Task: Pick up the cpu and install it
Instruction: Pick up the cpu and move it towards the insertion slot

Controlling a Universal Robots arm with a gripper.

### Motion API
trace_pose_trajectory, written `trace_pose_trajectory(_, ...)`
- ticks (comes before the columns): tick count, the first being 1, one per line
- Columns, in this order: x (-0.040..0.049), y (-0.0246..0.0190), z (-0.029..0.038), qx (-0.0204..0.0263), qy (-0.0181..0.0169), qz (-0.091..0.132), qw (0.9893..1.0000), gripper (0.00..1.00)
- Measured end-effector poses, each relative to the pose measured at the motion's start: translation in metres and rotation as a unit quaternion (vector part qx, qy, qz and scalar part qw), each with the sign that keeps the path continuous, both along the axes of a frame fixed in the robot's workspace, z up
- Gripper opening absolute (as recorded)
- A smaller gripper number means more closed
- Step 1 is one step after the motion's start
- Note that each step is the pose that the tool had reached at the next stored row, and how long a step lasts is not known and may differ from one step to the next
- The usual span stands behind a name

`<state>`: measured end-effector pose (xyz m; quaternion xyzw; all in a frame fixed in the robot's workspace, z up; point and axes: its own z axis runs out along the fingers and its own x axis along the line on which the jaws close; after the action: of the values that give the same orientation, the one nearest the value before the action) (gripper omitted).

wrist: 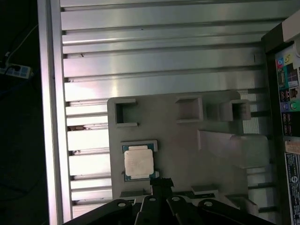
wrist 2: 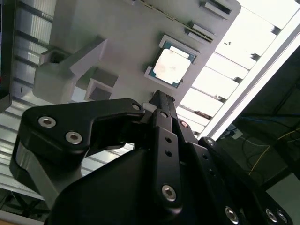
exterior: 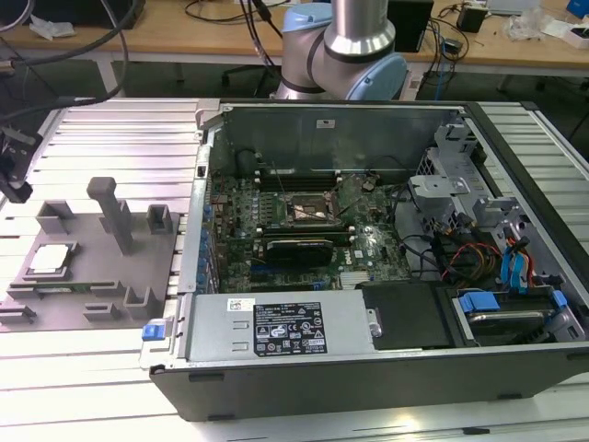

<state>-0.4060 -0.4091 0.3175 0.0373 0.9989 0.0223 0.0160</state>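
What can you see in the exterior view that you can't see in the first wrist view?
The exterior view adds the inside of the open case: the green board, the dark socket, and the arm beyond it. The first wrist view adds a close look at the gripper, which hangs near one edge of the cpu and is not holding it. Both show the cpu lying in its pocket on the grey tray, which sits on the ribbed metal table.
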Motion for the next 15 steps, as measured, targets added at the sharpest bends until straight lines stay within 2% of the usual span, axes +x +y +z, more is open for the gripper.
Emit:
trace_pose_trajectory(5,-0.0016,-0.0075,-0.013,0.0,0.0,0.0,1.0,0.11)
trace_pose_trajectory(9,-0.0035,-0.0086,-0.0208,0.0,0.0,0.0,1.0,0.11)
trace_pose_trajectory(15,-0.0093,-0.0085,-0.0396,0.0,0.0,0.0,1.0,0.11)
